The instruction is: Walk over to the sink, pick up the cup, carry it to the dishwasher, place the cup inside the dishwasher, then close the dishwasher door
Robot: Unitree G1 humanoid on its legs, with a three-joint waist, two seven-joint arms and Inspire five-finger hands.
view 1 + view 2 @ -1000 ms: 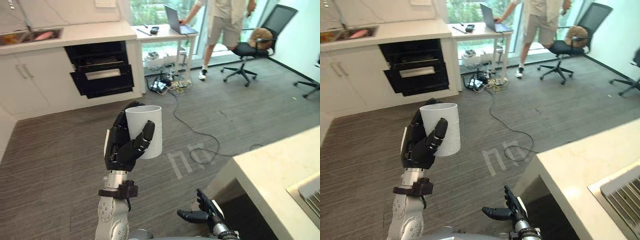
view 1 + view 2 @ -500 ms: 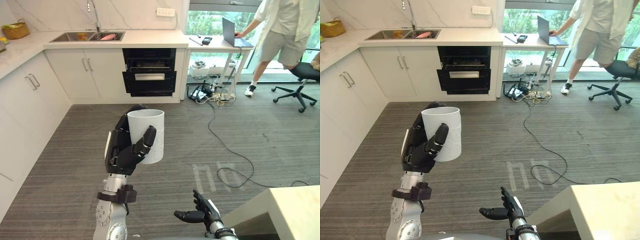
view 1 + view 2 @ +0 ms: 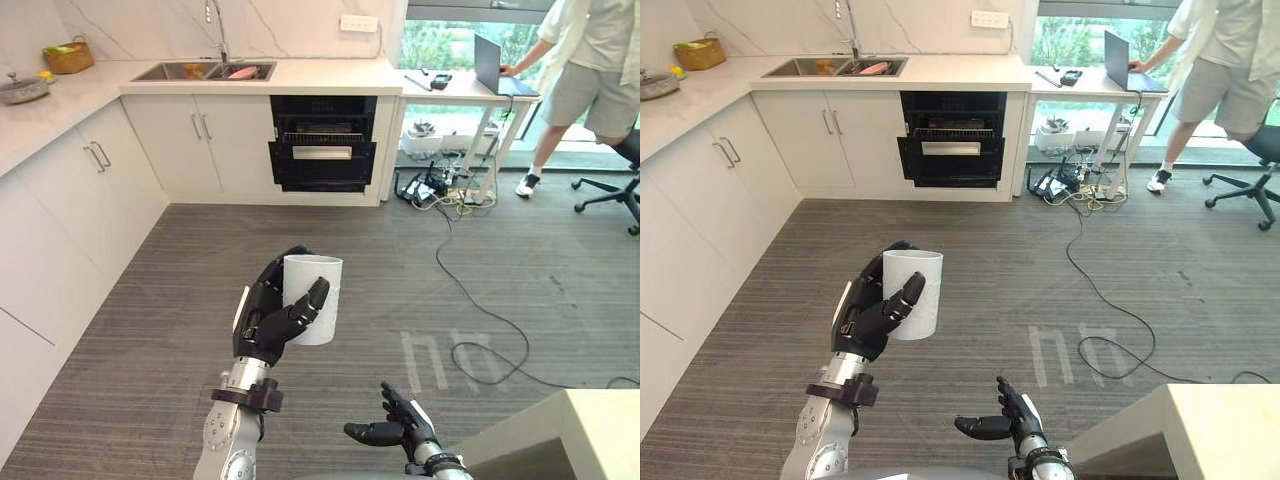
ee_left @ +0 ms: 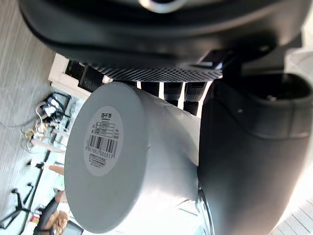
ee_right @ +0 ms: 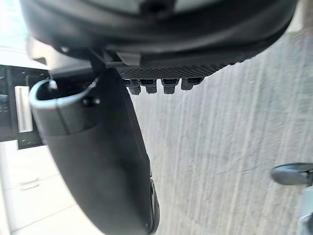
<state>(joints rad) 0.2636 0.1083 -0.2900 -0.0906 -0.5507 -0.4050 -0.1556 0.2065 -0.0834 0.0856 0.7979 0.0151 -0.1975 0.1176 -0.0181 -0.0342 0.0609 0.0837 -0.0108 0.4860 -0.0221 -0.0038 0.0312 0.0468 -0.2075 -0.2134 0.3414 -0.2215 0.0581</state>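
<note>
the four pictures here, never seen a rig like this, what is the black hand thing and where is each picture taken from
This is a two-legged humanoid robot, seen through its own cameras. The two wide pictures come from a stereo camera on its head, looking down across a kitchen floor. The two dark close-ups come from cameras on its wrists, so each shows its own hand from very near. The left hand is curled round a white cup, held upright in the air; the left wrist view shows the cup's labelled underside. The right hand hangs low, open and holding nothing. Ahead is the black dishwasher, its door apparently partly open, beside the sink set in the white counter. A person stands at the far right.
</note>
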